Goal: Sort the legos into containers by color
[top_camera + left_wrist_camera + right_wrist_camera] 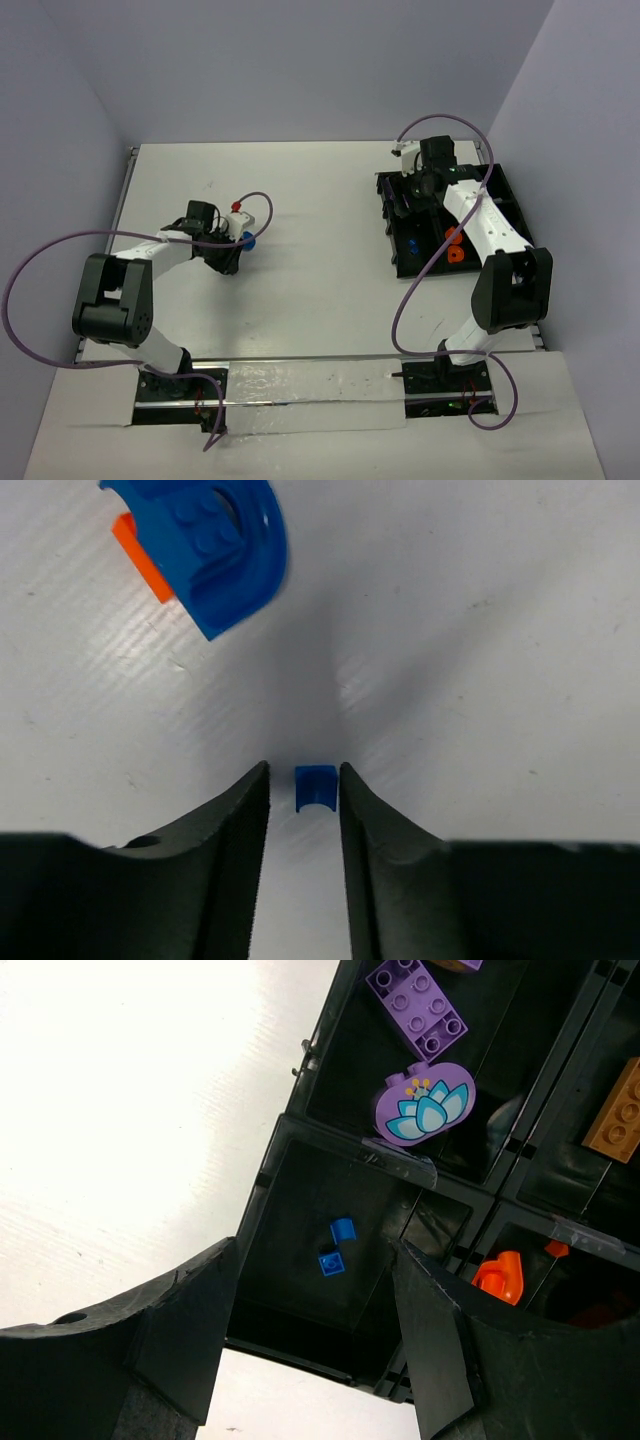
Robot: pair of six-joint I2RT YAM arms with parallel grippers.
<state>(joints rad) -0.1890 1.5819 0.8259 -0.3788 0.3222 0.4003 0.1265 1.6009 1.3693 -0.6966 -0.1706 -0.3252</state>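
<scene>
In the left wrist view my left gripper [304, 772] is low over the white table. Its jaws are slightly open around a tiny blue lego [316, 786], with a gap on the left side. A large rounded blue lego [215, 550] lies on an orange brick [138, 555] just ahead. In the top view the left gripper [233, 252] is next to that blue piece [247, 239]. My right gripper [315, 1255] is open and empty above the black tray [400, 1165], over a compartment holding two small blue legos [337, 1246].
The tray [392, 262] sits at the table's right, with the right gripper [405, 198] over its left side. Other compartments hold a purple brick [418, 1005], a purple lotus piece [425, 1105], a tan brick [620, 1110] and orange pieces [500, 1275].
</scene>
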